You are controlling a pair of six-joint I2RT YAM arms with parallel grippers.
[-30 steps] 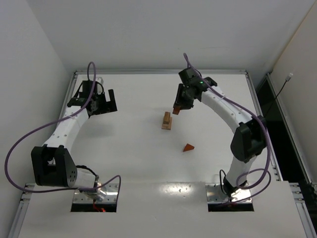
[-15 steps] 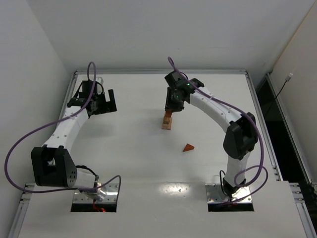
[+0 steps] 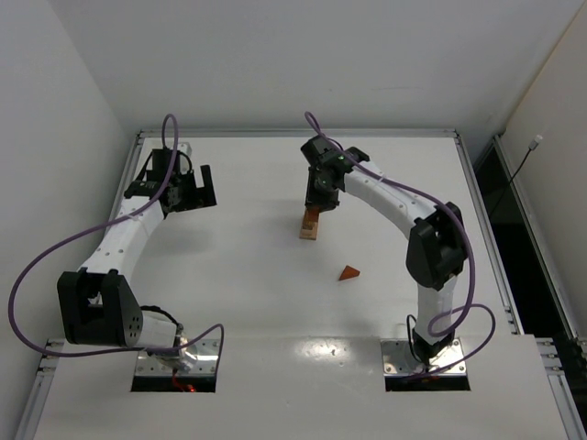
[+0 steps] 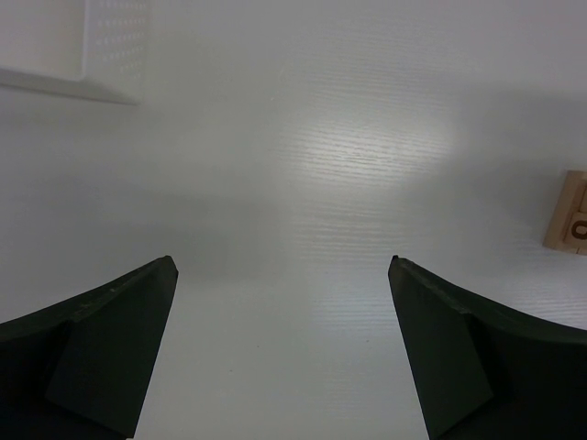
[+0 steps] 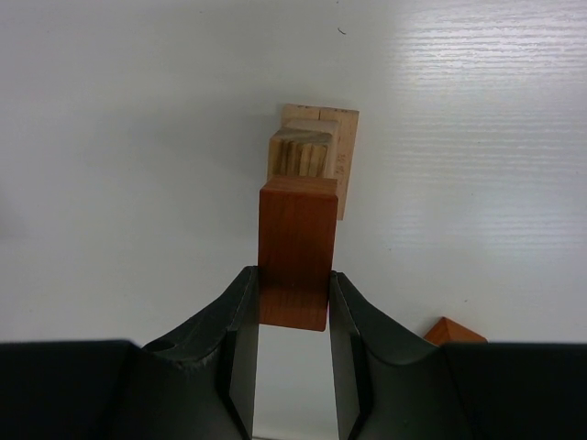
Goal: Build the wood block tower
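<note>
The wood block tower [image 3: 308, 233] is a short stack of pale tan blocks in the middle of the table. In the right wrist view, a pale cube [image 5: 300, 153] sits on a flat pale base block [image 5: 346, 174]. My right gripper [image 3: 315, 207] is shut on a reddish-brown rectangular block [image 5: 294, 249], and the block's far end sticks out over the stack. I cannot tell whether it touches the cube. A reddish-brown triangular wedge [image 3: 348, 273] lies loose on the table, nearer the arm bases. My left gripper [image 3: 189, 192] stands open and empty, far to the left.
The left wrist view shows bare white table between the open fingers [image 4: 119, 330], the pale stack [image 4: 569, 213] at the right edge, and a white perforated panel [image 4: 115, 46] at upper left. A raised rim [image 3: 293, 133] bounds the table's far side.
My right gripper carried the reddish-brown block leftward, from right of the pale stack to over it. The left arm has not moved.
</note>
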